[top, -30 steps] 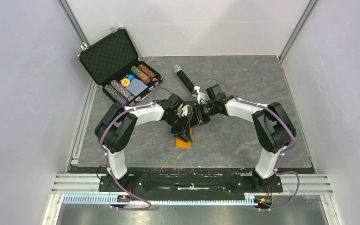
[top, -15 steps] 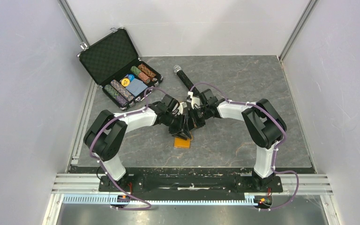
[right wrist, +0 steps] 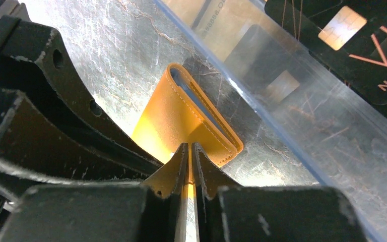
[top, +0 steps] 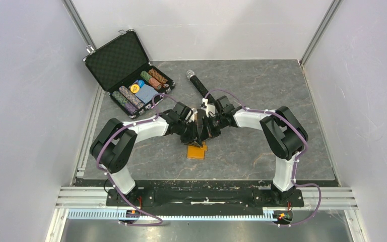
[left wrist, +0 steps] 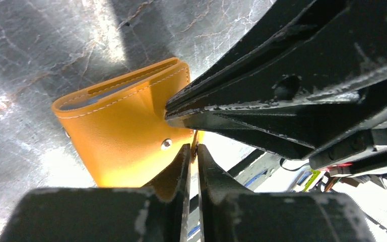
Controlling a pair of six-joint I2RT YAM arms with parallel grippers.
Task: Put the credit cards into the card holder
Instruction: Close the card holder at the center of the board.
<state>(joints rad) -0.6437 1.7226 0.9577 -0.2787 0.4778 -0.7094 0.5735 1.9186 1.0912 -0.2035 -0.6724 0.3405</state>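
Orange card holder (top: 197, 152) sits folded mid-tabletop, toward the near edge, with its round snap (left wrist: 166, 144) facing out and blue lining peeking from the slot. Nearby are a black credit card (right wrist: 347, 45) with a gold chip and a gold-tan card (right wrist: 216, 20).

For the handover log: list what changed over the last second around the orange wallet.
Left arm and right arm swung their elbows leftward; both pairs of jaws closed onto the wallet. The wallet, chip case and microphone stayed where they were.
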